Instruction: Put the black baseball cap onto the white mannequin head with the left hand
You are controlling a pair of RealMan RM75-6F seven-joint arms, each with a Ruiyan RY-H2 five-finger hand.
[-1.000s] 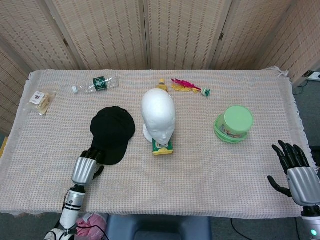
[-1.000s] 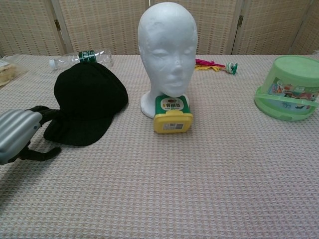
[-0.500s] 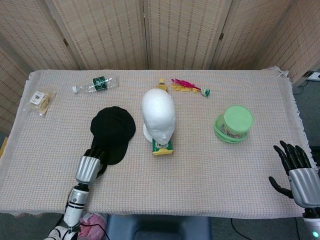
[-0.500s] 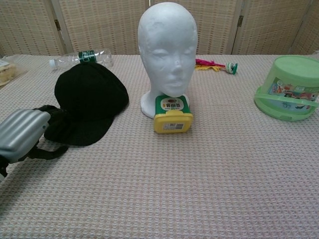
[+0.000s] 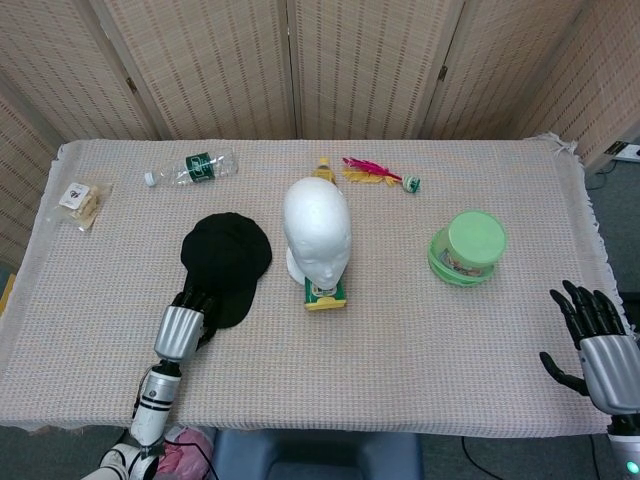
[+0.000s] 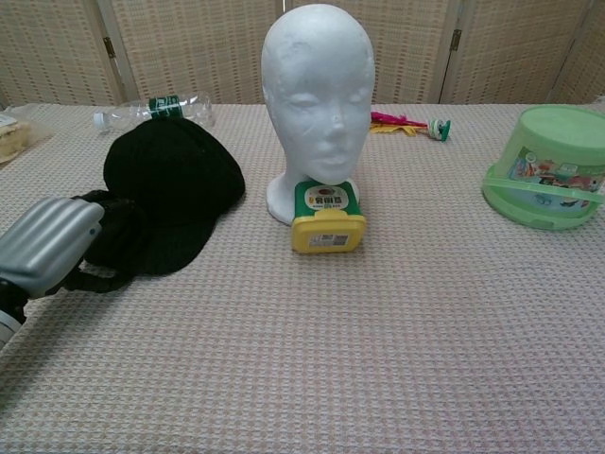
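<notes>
Early stage: the left robot hand (image 6: 52, 248) is closing its fingers on the brim of the black baseball cap (image 5: 227, 265), lying on the table (image 5: 400, 330) beside the bare white mannequin head (image 5: 317, 232); lifting and placing remain.

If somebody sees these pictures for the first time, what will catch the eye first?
The white mannequin head stands upright mid-table, a small yellow and green box against its base. Left of it lies the black cap, with the left hand at its near edge. A green lidded tub sits to the right.
</notes>
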